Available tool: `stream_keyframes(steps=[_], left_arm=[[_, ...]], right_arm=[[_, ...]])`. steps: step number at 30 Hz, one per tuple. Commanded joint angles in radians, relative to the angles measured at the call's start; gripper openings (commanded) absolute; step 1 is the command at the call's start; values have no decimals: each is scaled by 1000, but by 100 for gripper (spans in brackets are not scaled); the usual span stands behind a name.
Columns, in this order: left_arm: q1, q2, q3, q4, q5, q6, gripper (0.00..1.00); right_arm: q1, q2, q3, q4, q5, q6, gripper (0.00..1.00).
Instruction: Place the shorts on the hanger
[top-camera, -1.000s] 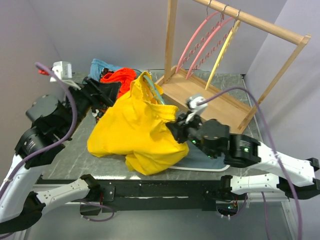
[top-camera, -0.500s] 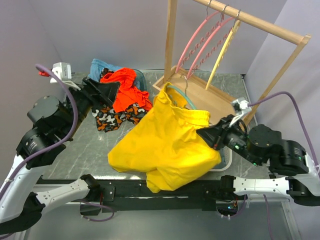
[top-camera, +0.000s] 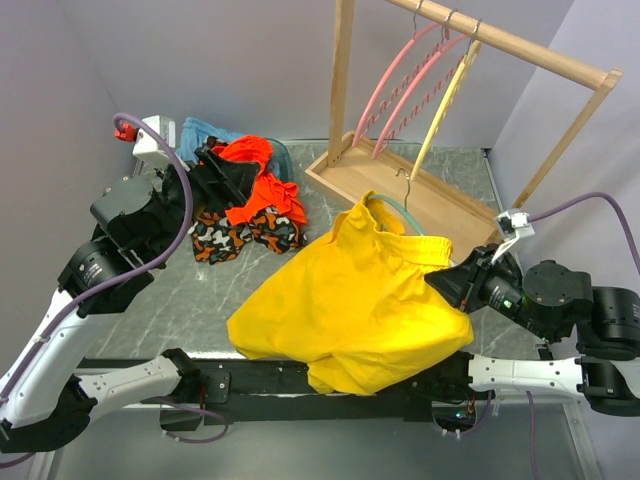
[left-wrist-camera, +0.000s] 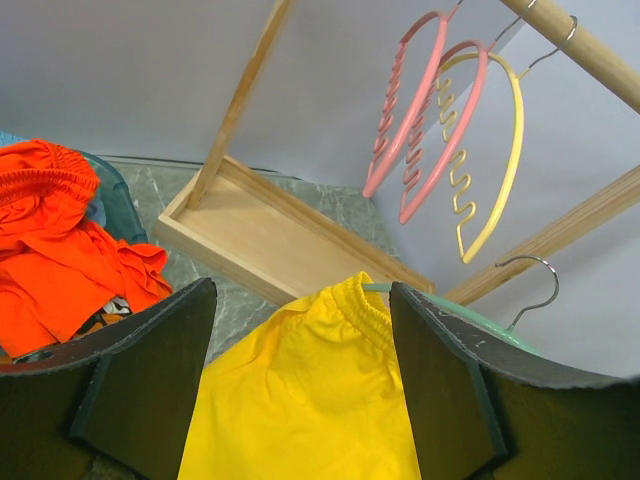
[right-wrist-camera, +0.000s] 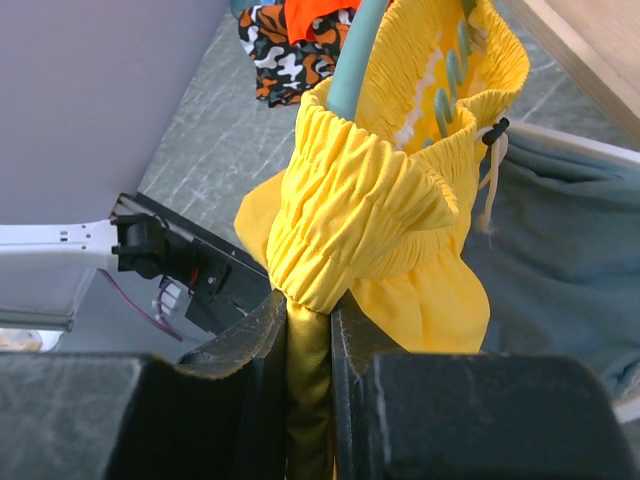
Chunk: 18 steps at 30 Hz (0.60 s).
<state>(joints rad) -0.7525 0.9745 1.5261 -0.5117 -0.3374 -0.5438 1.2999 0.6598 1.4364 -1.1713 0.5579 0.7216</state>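
Right gripper (right-wrist-camera: 308, 330) pinched on the bunched waistband of the yellow shorts (top-camera: 350, 300), which hang from it in the air above the table's front edge, teal hanger (top-camera: 408, 215) threaded through the waistband; left gripper (left-wrist-camera: 300, 310) spread, empty, well apart at left.

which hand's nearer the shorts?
Right. The right hand is shut on the shorts at the waistband; the left hand is open, apart from them, off to the left.
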Motion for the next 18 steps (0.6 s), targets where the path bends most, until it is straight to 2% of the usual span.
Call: stream_keyframes(steps=[1, 11, 18], left_arm=[[1, -3, 16, 55, 5, -8, 75], [1, 1, -6, 65, 12, -15, 75], [1, 6, -40, 79, 23, -27, 75]], right_arm=[[-1, -41, 71, -17, 60, 51, 0], [-1, -101, 88, -80, 163, 99, 0], [-1, -155, 71, -9, 253, 99, 0]])
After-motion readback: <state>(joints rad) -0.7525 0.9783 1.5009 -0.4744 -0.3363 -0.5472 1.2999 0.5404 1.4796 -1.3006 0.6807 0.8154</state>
